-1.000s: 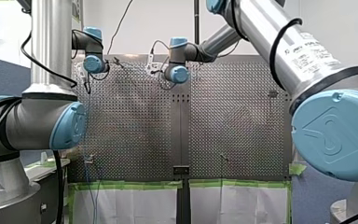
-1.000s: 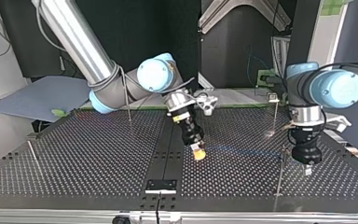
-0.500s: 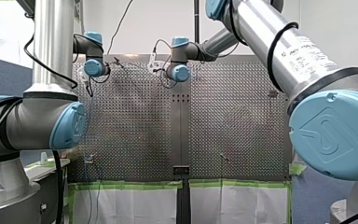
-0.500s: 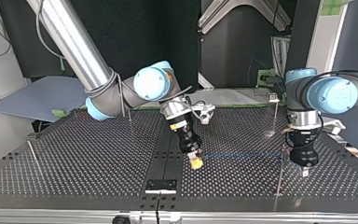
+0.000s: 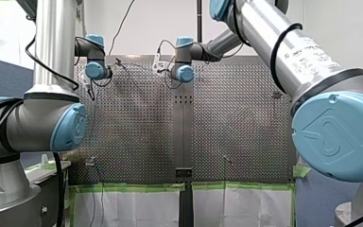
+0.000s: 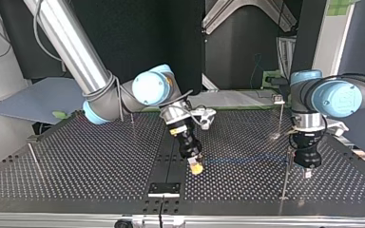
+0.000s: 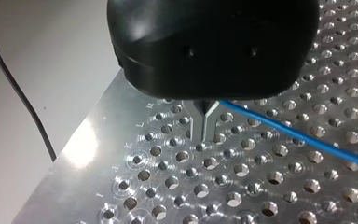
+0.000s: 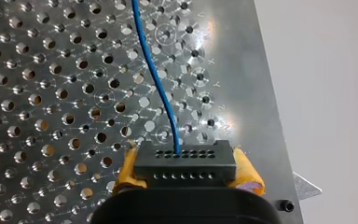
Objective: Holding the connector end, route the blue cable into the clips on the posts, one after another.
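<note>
In the top view, farthest left, a thin post (image 6: 33,159) stands on the perforated table (image 6: 85,166), well apart from both grippers. Next comes my right gripper (image 6: 196,167), tilted downward near the table's dark middle strip, with its tips close over the surface. Its yellow pads (image 8: 248,173) are clamped on the two ends of a black connector (image 8: 185,163), which fills the space between the jaws. In the right wrist view the connector's rows of small holes face forward.

The blue cable (image 8: 154,74) leaves the connector's middle and runs ahead of these jaws over the table's holes in a slight curve. In the top view it stretches as a low, nearly level line from the right jaws across to my left gripper (image 6: 307,173), which hangs pointing down.

A slim post (image 6: 285,178) rises just beside the left gripper, on the side toward the connector. I cannot tell whether the cable sits in this post's clip. Behind the left gripper stands a farther post (image 6: 281,118) topped by a small clip (image 6: 279,99).

In the left wrist view the metal fingers (image 7: 196,126) are drawn narrow, almost touching. The cable meets them high up, just under the black gripper body, and leads away to one side. The fingertips hang just above the table.
</note>
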You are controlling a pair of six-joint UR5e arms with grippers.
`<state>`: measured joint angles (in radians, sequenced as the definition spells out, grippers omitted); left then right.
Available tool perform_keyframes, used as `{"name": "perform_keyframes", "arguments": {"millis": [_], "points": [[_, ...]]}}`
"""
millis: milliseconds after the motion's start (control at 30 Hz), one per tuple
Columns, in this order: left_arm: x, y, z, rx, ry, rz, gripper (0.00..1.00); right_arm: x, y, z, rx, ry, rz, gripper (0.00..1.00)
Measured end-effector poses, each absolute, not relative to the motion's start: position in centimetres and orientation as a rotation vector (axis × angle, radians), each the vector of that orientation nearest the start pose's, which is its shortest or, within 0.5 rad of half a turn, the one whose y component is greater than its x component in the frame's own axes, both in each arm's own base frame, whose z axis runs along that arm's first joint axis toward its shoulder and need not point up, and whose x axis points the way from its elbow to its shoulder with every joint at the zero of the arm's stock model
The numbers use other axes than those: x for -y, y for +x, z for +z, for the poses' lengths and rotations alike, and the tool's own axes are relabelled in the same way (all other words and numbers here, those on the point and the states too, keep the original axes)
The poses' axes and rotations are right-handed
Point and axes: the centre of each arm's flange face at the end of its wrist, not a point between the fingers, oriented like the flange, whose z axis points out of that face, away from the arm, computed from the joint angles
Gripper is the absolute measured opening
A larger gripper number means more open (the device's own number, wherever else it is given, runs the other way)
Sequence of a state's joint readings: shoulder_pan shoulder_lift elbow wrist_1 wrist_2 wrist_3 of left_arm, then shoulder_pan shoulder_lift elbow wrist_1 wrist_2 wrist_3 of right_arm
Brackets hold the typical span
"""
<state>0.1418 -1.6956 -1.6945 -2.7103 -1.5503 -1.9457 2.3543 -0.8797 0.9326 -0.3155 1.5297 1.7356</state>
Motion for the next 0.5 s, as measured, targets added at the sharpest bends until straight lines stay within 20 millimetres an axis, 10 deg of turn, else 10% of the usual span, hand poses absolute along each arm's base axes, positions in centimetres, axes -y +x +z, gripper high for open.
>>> {"name": "perform_keyframes", "arguments": {"millis": [167,400,500], "points": [[5.48,56.13,40.6,-1.359,-0.364,-0.206,0.35,45.98,65.07,40.2,-0.98,-2.03,-2.819,0.0],[5.31,55.96,40.42,-1.367,-0.393,-0.198,0.32,46.22,64.77,40.14,-0.992,-2.046,-2.805,0.0],[5.48,56.01,40.52,-1.363,-0.389,-0.227,0.45,46.4,64.47,40.14,-1.004,-2.064,-2.792,0.0]]}}
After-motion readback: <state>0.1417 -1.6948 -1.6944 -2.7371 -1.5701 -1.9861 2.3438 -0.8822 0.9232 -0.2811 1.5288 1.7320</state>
